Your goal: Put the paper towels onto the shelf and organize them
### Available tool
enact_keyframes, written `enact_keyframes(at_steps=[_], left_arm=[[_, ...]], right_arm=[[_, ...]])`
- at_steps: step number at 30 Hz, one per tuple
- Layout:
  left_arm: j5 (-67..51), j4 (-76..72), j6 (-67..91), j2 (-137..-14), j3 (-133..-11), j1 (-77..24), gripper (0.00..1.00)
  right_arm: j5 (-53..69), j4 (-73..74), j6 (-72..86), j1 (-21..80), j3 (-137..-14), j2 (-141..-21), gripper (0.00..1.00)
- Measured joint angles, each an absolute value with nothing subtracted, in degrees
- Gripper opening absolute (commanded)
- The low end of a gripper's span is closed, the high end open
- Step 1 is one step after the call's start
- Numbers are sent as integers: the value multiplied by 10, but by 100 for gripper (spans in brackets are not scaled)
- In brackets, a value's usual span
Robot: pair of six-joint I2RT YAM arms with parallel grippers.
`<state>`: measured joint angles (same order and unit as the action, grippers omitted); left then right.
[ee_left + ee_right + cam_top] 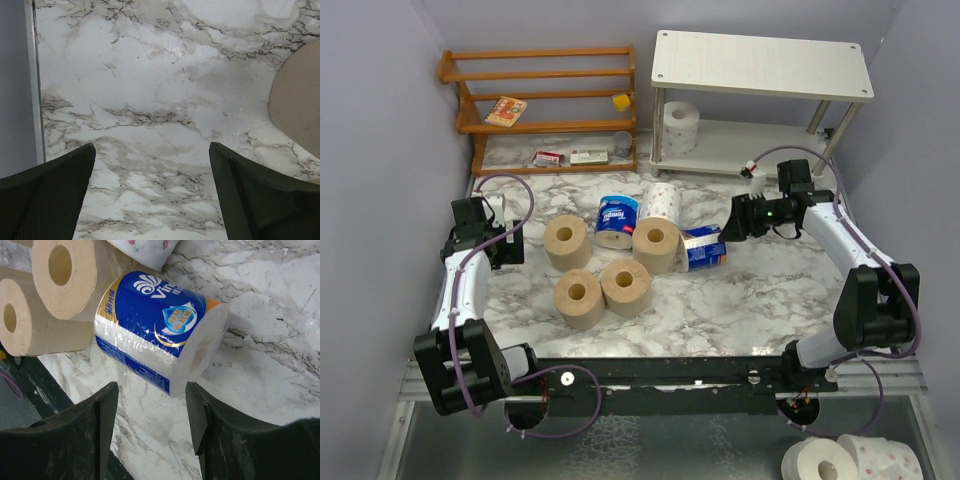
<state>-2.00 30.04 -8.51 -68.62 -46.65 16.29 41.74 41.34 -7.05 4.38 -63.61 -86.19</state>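
1. Placement: one dotted roll [680, 127] stands on the shelf [760, 62], lower board; the other rolls sit clustered mid-table.
2. Right gripper [150, 405]: jaws partly spread, empty, facing the blue-wrapped roll [150, 325] lying just ahead, apparently aligned for pickup.
3. Left gripper [151, 150]: jaws wide, empty, parked over marble.
4. Wrapper reads "Vin…"; the rest is illegible.

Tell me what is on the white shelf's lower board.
One white dotted paper towel roll stands on end at the left end of the lower board. That board's back strip is covered by the top board, so anything there cannot be seen.
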Motion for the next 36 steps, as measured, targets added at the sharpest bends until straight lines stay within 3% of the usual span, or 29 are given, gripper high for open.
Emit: enact_keyframes(at_steps=[21,26,29,35,36], left_arm=[[-20,305,-85,-695,-471,163,99],[-20,305,-85,-695,-471,163,99],[-20,305,-85,-696,-471,163,99],[-20,305,-85,-702,-472,163,99],[-20,305,-85,-702,-472,163,99]], right_arm=[[412,330,-51,77,-633,-925,56],[424,323,-47,77,-626,-938,50],[432,314,-44,76,-622,-939,41],[459,294,-33,75,-615,-947,2],[465,290,-32,75,-614,-949,1]])
